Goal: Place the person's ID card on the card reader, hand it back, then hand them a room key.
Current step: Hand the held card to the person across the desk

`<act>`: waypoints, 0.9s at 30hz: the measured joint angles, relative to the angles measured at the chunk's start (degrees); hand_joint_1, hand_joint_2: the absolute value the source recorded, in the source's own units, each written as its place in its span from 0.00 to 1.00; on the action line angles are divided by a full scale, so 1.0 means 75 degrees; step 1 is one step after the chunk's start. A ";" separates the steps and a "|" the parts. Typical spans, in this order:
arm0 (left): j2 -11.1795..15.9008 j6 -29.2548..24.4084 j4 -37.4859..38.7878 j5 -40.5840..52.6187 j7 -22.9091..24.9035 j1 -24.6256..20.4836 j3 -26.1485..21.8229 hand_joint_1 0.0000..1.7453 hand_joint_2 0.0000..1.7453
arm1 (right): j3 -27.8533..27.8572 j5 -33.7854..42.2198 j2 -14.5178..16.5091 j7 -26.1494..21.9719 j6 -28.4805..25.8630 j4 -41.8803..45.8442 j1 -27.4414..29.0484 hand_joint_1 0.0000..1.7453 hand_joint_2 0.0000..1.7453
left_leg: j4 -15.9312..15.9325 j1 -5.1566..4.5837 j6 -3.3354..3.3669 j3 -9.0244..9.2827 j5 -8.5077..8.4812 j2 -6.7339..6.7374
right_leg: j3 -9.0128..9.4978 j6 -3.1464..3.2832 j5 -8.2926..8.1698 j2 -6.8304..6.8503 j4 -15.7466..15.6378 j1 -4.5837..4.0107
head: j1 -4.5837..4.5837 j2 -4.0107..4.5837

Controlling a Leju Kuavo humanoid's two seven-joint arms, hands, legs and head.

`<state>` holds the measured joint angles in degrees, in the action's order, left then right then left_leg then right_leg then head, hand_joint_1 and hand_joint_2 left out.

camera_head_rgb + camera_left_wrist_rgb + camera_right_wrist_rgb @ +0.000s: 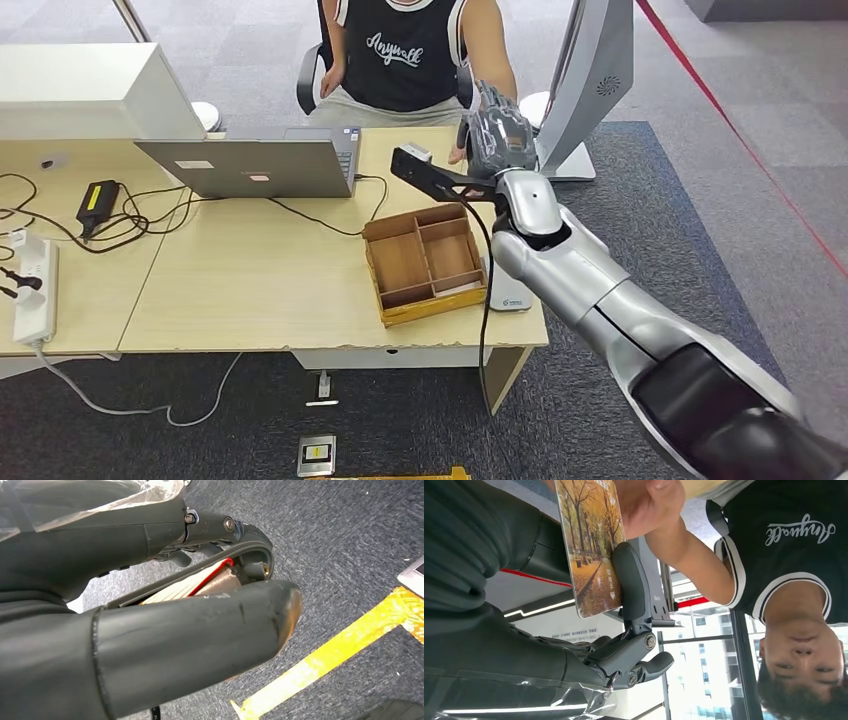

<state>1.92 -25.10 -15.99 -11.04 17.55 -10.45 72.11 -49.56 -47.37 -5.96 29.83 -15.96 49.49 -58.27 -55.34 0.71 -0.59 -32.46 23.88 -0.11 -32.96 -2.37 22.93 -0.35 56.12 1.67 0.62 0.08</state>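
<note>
At upper centre of head view, silver right hand (497, 135) grasping autumn-tree photo card (591, 545), raised so person's hand (649, 502) can pinch it; left hand (200, 605) state unclear.

Lighting is bright, even and diffuse, with soft shadows under the table (300, 330). Windows (704, 645) appear overexposed in the right wrist view. The near thumb (190, 650) is slightly blurred.

The card (593, 545), printed with an autumn tree avenue, is pinched between robot hand (624, 630) and the person's hand (649, 502).
</note>
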 joint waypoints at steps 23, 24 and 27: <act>0.0044 -0.0036 0.0013 -0.0032 -0.0035 0.0203 0.0000 0.00 0.00 | -0.0503 0.0047 0.1227 0.0037 -0.0430 -0.2397 -0.0676 0.00 1.00 | 0.0000 0.0001 -0.0001 0.0001 0.0001 -0.0002 | -0.0002 0.0003 0.0003 0.0003 -0.0002 -0.0001 | -0.0004 0.0000; 0.0044 -0.0036 0.0013 -0.0032 -0.0035 0.0204 0.0000 0.00 0.00 | -0.0506 0.0047 0.1228 0.0044 -0.0430 -0.2408 -0.0677 0.00 1.00 | 0.0000 0.0001 -0.0001 0.0001 0.0001 -0.0002 | -0.0002 0.0003 0.0003 0.0003 -0.0002 -0.0001 | -0.0004 0.0000; 0.0046 -0.0053 0.0013 -0.0029 -0.0032 0.0226 0.0000 0.00 0.00 | -0.0557 0.0068 0.1227 0.0114 -0.0444 -0.2555 -0.0677 0.00 1.00 | -0.0001 0.0001 -0.0001 0.0002 0.0001 -0.0001 | -0.0002 0.0003 0.0003 0.0003 -0.0002 -0.0001 | -0.0003 -0.0001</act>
<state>2.27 -25.50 -15.89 -11.26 17.31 -8.76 72.11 -53.74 -46.86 3.24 30.69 -19.28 30.33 -63.34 -55.34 0.72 -0.59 -32.45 23.89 -0.12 -32.98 -2.35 22.95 -0.33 56.10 1.66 0.60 0.07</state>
